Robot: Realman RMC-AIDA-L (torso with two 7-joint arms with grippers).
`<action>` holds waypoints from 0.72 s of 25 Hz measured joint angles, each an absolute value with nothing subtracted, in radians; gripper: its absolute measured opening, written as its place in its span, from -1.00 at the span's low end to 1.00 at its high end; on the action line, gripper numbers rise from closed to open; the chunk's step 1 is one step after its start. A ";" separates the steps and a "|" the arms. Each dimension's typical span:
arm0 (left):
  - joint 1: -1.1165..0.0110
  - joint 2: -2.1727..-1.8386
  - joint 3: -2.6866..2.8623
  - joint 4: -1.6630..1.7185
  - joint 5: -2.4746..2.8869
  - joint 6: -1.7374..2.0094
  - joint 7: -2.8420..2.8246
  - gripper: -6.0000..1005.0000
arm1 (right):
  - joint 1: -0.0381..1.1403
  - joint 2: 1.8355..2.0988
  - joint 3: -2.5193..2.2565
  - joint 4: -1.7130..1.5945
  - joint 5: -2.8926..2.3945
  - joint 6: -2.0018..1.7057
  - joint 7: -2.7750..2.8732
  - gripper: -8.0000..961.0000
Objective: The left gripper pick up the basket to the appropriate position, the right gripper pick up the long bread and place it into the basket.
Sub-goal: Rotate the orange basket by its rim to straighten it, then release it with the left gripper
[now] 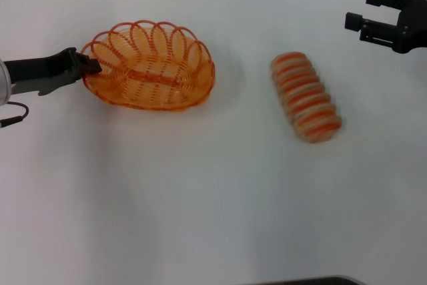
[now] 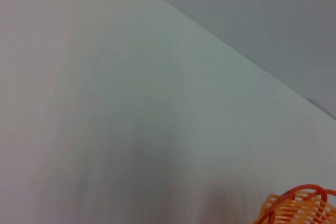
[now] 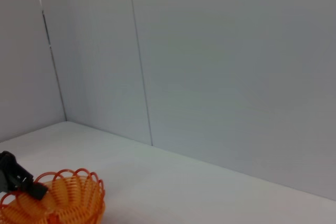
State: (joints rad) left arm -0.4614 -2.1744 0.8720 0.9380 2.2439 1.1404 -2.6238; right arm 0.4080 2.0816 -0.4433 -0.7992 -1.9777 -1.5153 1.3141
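The orange wire basket stands on the white table left of centre. My left gripper reaches in from the left and is shut on the basket's left rim. The basket also shows in the left wrist view and in the right wrist view, where the left gripper sits on its rim. The long bread, tan with orange stripes, lies on the table right of centre, apart from the basket. My right gripper is open and empty at the far right, above and beyond the bread.
The white table stretches wide in front of the basket and the bread. A grey wall stands behind the table. A thin cable hangs by my left wrist.
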 joint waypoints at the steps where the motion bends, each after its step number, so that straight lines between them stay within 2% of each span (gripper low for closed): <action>1: -0.454 -2.174 0.891 0.950 2.246 1.138 -2.648 -0.79 | 0.408 2.082 -0.442 -0.798 -1.975 -1.512 1.315 0.53; 12: -0.334 -2.175 1.058 1.133 2.247 1.114 -2.796 -0.80 | 0.408 2.082 -0.437 -0.801 -1.953 -1.493 1.318 0.53; 18: -0.310 -2.175 1.105 1.156 2.244 1.116 -2.825 -0.80 | 0.409 2.082 -0.436 -0.801 -1.939 -1.478 1.318 0.53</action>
State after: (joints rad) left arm -0.3096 -2.1752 1.1054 1.1557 2.2441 1.1164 -2.8248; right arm 0.4092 2.0816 -0.4364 -0.8013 -1.9394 -1.4777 1.3184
